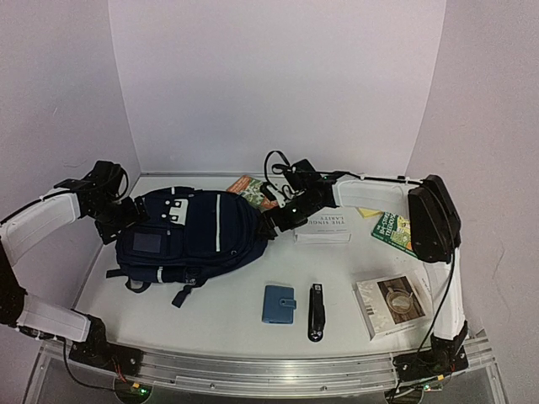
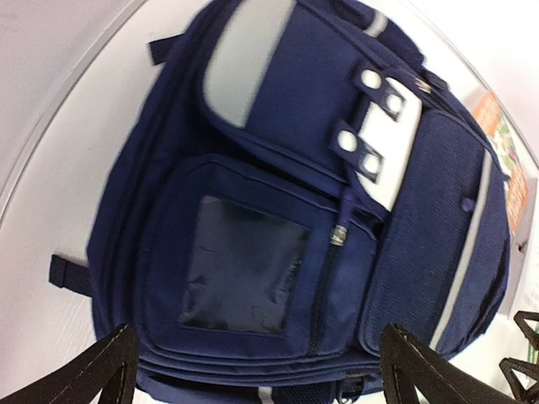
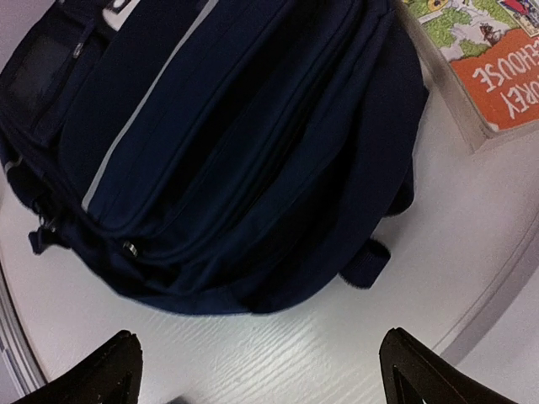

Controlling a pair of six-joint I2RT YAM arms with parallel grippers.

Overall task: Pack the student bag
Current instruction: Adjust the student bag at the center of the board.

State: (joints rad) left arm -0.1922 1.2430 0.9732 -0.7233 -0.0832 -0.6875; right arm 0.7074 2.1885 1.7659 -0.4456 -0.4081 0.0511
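The student bag (image 1: pixel 195 232), dark navy with thin white stripes and white patches near its top, lies flat on the left half of the table. My left gripper (image 1: pixel 126 215) hovers at its left end, open and empty. In the left wrist view the bag's front pocket (image 2: pixel 253 269) fills the frame, with the black fingertips (image 2: pixel 109 353) wide apart above it. My right gripper (image 1: pixel 274 220) is at the bag's right end, open and empty. The right wrist view shows the bag's rounded edge (image 3: pixel 253 168) just beyond the spread fingertips (image 3: pixel 413 358), over bare table.
An orange and green book (image 1: pixel 251 190) lies behind the bag, also in the right wrist view (image 3: pixel 493 59). A white book (image 1: pixel 324 227), a green book (image 1: pixel 394 230) and a pale boxed book (image 1: pixel 392 305) lie to the right. A light-blue wallet (image 1: pixel 279 304) and a black oblong item (image 1: pixel 317 311) lie in front.
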